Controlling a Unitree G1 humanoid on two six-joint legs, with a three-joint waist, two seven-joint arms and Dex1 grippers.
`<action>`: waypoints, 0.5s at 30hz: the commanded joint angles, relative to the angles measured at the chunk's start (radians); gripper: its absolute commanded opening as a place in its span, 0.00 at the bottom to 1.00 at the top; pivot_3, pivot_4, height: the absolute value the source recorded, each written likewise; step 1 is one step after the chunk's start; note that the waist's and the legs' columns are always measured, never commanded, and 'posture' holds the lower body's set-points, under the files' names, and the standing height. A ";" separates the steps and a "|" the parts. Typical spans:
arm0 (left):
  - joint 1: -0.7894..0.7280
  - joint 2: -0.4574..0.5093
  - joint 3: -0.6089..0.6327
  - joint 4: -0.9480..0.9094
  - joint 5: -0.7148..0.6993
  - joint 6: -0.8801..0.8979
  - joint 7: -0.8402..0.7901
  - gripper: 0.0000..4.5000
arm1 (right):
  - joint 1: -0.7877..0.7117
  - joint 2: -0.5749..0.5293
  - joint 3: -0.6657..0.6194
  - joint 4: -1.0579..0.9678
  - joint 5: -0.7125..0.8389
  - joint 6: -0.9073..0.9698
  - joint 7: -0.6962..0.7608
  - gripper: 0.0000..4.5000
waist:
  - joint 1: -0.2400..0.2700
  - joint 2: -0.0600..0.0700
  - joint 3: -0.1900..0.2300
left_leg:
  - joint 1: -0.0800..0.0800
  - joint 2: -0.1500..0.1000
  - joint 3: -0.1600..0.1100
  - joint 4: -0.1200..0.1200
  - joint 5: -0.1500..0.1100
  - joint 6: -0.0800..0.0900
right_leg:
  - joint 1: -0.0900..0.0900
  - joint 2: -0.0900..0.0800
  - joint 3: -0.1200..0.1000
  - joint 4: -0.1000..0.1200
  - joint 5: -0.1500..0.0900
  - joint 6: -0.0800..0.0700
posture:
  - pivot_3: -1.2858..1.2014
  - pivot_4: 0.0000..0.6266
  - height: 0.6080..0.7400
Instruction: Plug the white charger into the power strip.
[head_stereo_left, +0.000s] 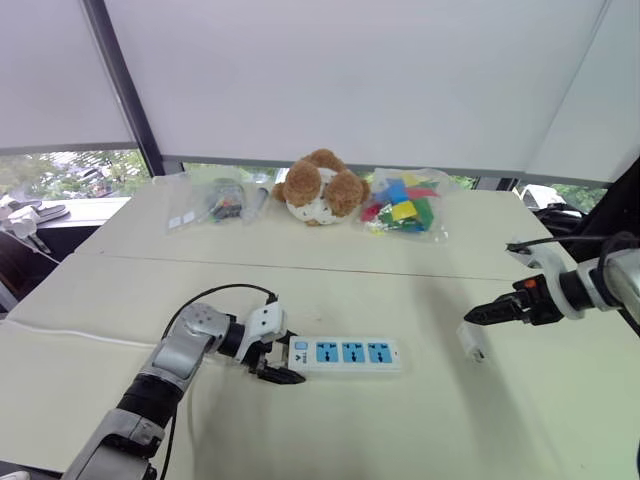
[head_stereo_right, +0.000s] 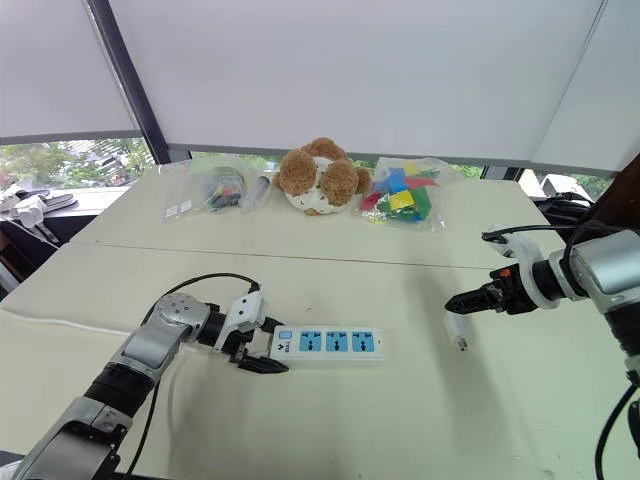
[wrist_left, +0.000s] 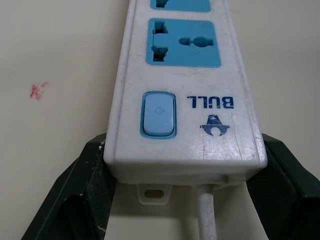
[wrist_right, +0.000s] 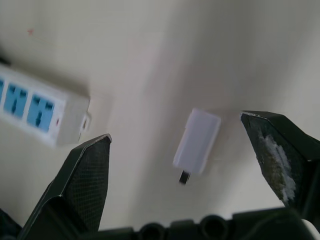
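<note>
On the tabletop (head_stereo_left: 420, 420) my left pincer (head_stereo_left: 272, 371) pinches the power strip (head_stereo_left: 345, 354) at its switch end. Well right lies the white charger (head_stereo_left: 471, 343), my right pincer (head_stereo_left: 476, 316) spread above. Light, hard, likely slick: I'd grip its flat sides.
</note>
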 joint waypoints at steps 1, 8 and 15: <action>0.030 0.000 -0.005 -0.062 -0.009 0.042 0.044 0.67 | -0.101 0.020 0.072 0.112 -0.073 0.022 0.071 1.00 | 0.000 0.000 0.000 | 0.000 0.000 0.000 0.000 0.000 0.000 | 0.000 0.000 0.000 0.000 0.000 0.000 | 0.52 0.24 0.99; 0.125 -0.005 -0.017 -0.176 -0.031 0.096 0.112 0.67 | -0.254 0.071 0.289 0.270 -0.199 0.035 0.269 1.00 | -0.001 0.002 -0.001 | 0.000 0.000 0.001 0.000 0.000 0.000 | 0.000 0.000 0.000 0.000 0.000 0.000 | 0.52 0.24 0.99; 0.186 -0.030 -0.026 -0.226 -0.035 0.116 0.176 0.67 | -0.327 0.185 0.431 0.441 -0.322 0.000 0.377 1.00 | 0.003 0.005 -0.002 | 0.000 0.000 0.001 0.000 0.000 0.000 | -0.001 0.000 0.000 0.001 0.000 0.000 | 0.52 0.24 0.99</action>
